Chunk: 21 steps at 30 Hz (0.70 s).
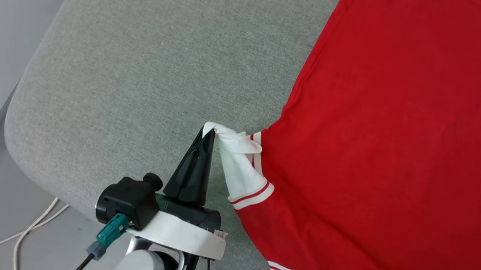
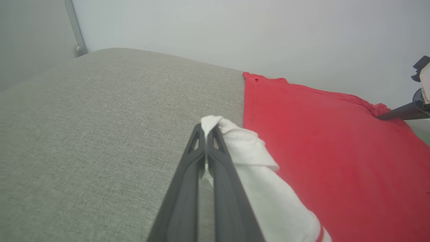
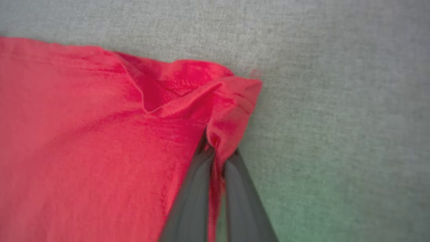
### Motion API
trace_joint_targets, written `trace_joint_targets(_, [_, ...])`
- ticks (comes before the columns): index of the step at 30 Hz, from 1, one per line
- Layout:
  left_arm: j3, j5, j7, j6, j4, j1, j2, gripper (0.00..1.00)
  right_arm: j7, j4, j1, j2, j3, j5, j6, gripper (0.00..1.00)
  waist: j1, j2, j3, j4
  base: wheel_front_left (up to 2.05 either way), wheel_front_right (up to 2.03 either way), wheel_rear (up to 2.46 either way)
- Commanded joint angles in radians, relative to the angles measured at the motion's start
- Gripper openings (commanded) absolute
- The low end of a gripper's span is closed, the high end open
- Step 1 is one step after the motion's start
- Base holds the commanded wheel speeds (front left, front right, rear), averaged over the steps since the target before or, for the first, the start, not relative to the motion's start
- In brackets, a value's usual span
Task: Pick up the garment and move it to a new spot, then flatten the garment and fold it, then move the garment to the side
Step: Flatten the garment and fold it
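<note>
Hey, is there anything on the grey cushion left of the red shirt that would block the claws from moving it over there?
Nothing visible. The grey cushion left of the garment lies bare to its edge. The left claw is shut on the white sleeve, the right claw on a red corner.

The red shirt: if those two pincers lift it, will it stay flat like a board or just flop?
Probably flop: the white sleeve bunches and twists where the left gripper pinches it, and the red shirt crumples at its corner in the right gripper. It looks thin, so likely light. Held at two points, the middle would likely sag.
</note>
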<state>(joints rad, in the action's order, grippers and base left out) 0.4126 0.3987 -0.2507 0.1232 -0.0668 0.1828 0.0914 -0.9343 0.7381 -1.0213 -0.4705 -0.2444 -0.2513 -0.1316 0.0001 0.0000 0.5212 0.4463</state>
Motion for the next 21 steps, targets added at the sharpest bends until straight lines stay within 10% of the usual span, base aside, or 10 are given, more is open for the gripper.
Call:
trace_joint_targets(1, [-0.007, 0.001, -0.007, 0.0, 0.01, -0.002, 0.006, 0.0, -0.024, 0.029, 0.079, 0.025, 0.016, 0.027, 0.002, 0.0, -0.0001, 0.0, -0.036, -0.015, 0.0, 0.0, 0.0])
trace_joint_targets(10, [-0.061, 0.02, 0.032, 0.031, 0.063, -0.073, 0.078, 0.0, 0.006, -0.169, 0.169, -0.011, 0.211, -0.051, 0.001, 0.0, -0.0001, 0.0, -0.228, -0.158, 0.0, 0.0, 0.0])
trace_joint_targets(21, [-0.171, 0.065, 0.104, 0.099, 0.075, -0.202, 0.177, 0.0, 0.015, -0.567, 0.64, -0.068, 0.294, -0.23, 0.001, 0.0, -0.0001, 0.0, -0.408, -0.39, 0.0, 0.0, 0.0])
